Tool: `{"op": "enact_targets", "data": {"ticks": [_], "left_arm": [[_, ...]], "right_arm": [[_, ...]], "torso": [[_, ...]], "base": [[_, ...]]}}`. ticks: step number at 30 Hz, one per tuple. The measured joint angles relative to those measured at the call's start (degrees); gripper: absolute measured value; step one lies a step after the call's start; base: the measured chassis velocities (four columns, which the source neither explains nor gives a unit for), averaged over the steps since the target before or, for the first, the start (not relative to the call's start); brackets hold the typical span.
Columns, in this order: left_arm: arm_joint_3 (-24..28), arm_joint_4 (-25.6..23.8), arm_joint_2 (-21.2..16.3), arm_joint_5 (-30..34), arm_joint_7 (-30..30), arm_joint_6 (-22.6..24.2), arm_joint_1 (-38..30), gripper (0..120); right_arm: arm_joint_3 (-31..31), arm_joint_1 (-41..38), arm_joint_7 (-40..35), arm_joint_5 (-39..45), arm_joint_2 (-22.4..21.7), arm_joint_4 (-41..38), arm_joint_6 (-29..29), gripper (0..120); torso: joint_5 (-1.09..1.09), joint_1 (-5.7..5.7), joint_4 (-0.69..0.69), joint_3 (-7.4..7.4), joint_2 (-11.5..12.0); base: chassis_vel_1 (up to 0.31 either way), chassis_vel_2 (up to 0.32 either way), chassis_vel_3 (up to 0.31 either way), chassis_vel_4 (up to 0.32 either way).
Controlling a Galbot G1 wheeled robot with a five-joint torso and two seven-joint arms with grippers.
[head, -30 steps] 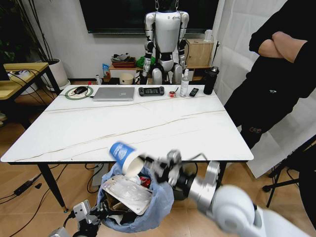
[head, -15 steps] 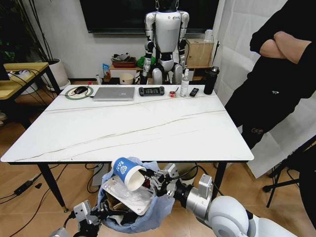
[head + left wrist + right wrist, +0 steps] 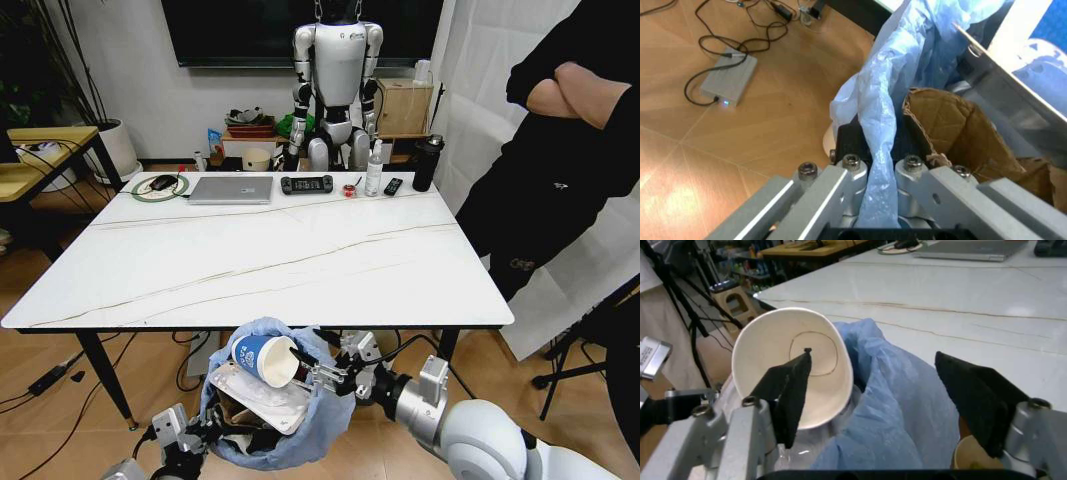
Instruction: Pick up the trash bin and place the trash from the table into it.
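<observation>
Trash bin (image 3: pixel 268 430), lined with a thin, crinkly blue bag, hangs below the near edge of the bench (image 3: pixel 300 260), held by the left claw (image 3: pixel 877 172), whose fingers are clamped on a gathered fold of the bag. The film is soft and slippery, likely to tear; the rim would give a firmer hold. Inside: stiff torn cardboard (image 3: pixel 953 132) and a clear packet (image 3: pixel 255 392), both light. The paper cup (image 3: pixel 262 358), light and easily crushed, lies on its side atop the load. The right claw (image 3: pixel 887 395) stands spread, one finger inside the cup's mouth. Laptop (image 3: pixel 231 189) and controller (image 3: pixel 306 184) lie side by side at the far edge.
</observation>
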State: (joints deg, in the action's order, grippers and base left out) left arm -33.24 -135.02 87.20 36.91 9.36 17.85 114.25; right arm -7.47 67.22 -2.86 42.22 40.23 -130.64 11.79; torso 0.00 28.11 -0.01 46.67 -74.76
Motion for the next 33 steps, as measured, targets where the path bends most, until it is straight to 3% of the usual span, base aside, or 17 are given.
{"op": "enact_targets", "data": {"ticks": [4,9,14,19,24,33], "left_arm": [[-0.1,0.0,-0.6,0.2,0.0,0.0,-0.1,0],[-0.4,0.0,-1.3,0.4,-0.1,0.0,0.0,0],[-0.5,0.0,-2.4,0.5,-0.6,0.0,0.1,0],[-0.5,0.2,-3.5,0.5,-1.1,-0.4,0.3,0],[-0.3,1.1,-6.0,0.7,-1.5,-0.5,-0.6,0],[-0.2,3.1,-10.1,1.1,-3.0,-1.3,-1.8,0]], "right_arm": [[2.9,2.6,-1.3,-0.1,-2.2,-1.4,-0.4,93],[8.4,5.0,-6.2,1.1,-3.2,-2.6,-2.0,100],[15.2,7.7,-10.2,2.1,-2.5,-1.2,-7.3,100],[22.3,11.1,-11.5,-0.7,1.2,2.2,-11.0,100],[32.4,18.8,-5.4,-6.1,7.8,7.9,-19.4,100],[44.1,26.3,-1.9,-10.2,16.8,10.1,-21.5,100]], "torso": [[0.0,0.0,-0.01,0.0,0.0],[-0.01,0.0,0.0,0.0,0.0],[-0.02,0.0,0.0,0.0,0.0],[0.01,0.01,0.02,0.0,0.0],[0.01,0.0,-0.01,0.0,0.0],[-0.03,0.01,0.01,0.0,0.0]], "base": [[0.0,0.0,0.0,0.0],[0.0,0.0,0.0,0.0],[0.0,0.0,0.0,0.0],[0.0,0.0,0.0,0.0],[0.0,0.0,0.0,0.0],[0.0,0.0,0.0,0.0]]}}
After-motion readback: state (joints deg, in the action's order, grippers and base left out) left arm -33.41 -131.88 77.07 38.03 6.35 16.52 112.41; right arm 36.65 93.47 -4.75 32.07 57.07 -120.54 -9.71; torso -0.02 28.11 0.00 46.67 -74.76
